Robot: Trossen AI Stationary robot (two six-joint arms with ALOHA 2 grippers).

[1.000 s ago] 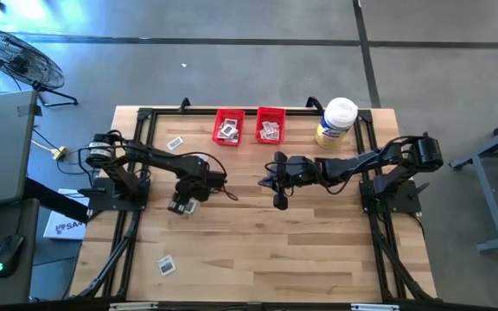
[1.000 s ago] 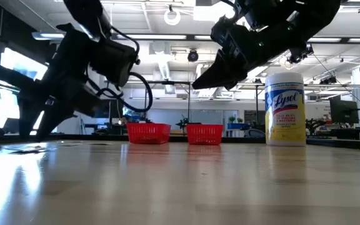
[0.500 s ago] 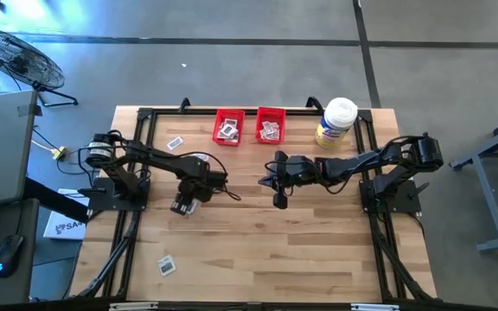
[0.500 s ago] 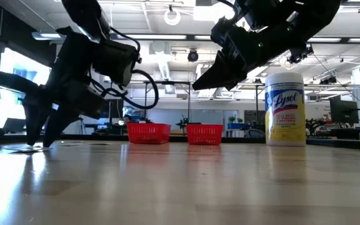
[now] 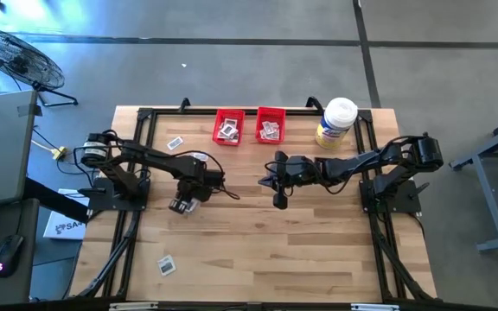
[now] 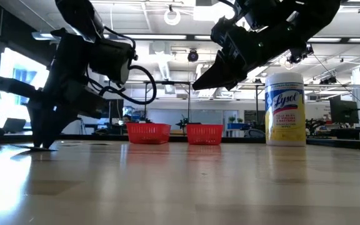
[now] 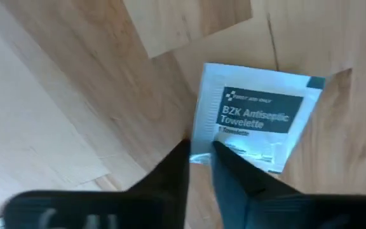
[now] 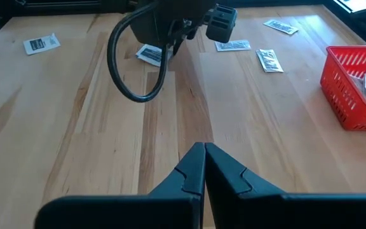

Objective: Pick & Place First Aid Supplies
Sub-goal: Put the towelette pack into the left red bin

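Wooden table (image 5: 258, 242): left gripper (image 7: 200, 151) angled down, fingertips closing on towelette packet (image 7: 256, 117) edge; right gripper (image 8: 204, 151) closed, hovering.

White towelette packet (image 7: 257, 121) flat on table (image 7: 56, 95)

packet (image 7: 256, 121): white, dark label | bins (image 5: 228, 127): red | table (image 5: 318, 250): light wood
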